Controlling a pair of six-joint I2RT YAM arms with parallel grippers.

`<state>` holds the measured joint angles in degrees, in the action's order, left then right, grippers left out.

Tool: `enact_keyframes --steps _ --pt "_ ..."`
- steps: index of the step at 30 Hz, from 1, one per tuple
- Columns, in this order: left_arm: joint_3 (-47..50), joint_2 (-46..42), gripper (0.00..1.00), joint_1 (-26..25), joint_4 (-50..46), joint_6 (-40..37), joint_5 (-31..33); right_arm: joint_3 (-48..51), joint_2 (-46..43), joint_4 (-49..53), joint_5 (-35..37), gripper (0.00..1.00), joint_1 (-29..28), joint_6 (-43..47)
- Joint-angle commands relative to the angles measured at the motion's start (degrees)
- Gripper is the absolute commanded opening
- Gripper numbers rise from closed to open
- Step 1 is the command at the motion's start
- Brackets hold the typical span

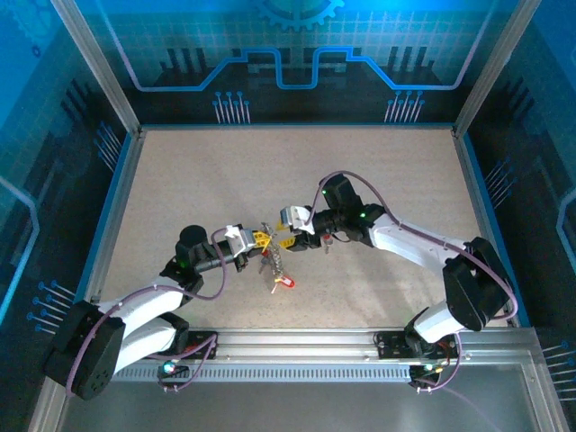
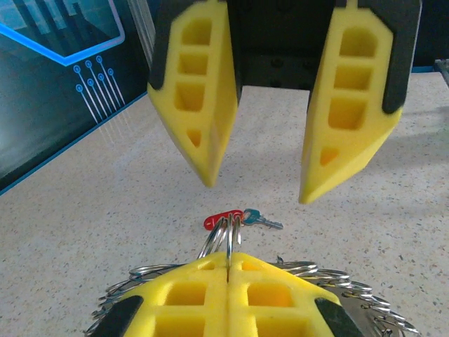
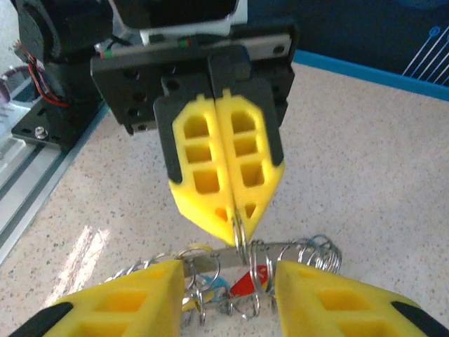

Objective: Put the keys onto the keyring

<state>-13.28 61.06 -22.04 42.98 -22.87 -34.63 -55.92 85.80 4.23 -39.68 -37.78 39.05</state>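
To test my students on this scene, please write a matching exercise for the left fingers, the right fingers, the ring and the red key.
1 left fingers
2 right fingers
3 ring
4 red key

a lying on the table
b apart
c silver
d shut on the ring

Pairs: 1-d, 2-b, 3-c, 4-a

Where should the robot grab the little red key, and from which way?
Pinch the red key by its plastic head, coming straight down from above: it seems to lie flat on the table, and the head is its widest part. The open right hand is nearby.
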Motion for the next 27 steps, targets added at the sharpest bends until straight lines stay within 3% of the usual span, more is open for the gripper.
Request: enact_keyframes --steps 1,6,8,10,13,15,19,24,27 --pt "0.00 -0.95 0.00 -0.58 2.42 -2.26 -2.69 2.69 -2.76 -3.59 6.30 0.40 -0.28 -2.03" --pt "-1.24 -0.59 0.00 -0.76 -3.74 -6.37 -1.59 10.00 -6.40 -13.77 32.39 0.41 -0.62 -20.62" --pt "-1.41 -0.17 0.00 -1.00 -6.26 -9.58 -0.87 11.17 -7.67 -11.43 46.01 0.44 -0.18 -34.76" --pt "-1.88 0.10 0.00 -1.28 -8.35 -11.13 -0.28 10.02 -8.22 -2.85 51.71 0.47 1.97 -52.11" --pt "-2.02 1.03 0.00 -1.64 -9.49 -12.81 -0.45 8.13 -5.44 10.82 43.32 0.47 7.80 -68.36" --pt "-2.18 2.31 0.00 -1.69 -9.08 -13.33 -0.74 8.81 -2.97 12.63 37.20 0.42 9.71 -68.24" --pt "-2.81 4.10 0.00 -1.78 -8.01 -11.72 -2.48 8.49 0.29 13.61 31.81 0.42 11.99 -63.85" --pt "-3.93 4.80 0.00 -1.80 -8.22 -9.34 -1.94 -0.91 7.11 21.48 33.19 0.34 11.98 -62.41" --pt "-3.74 4.47 0.00 -1.75 -7.77 -8.32 -1.82 -7.27 12.31 27.14 39.57 0.38 9.13 -66.65"
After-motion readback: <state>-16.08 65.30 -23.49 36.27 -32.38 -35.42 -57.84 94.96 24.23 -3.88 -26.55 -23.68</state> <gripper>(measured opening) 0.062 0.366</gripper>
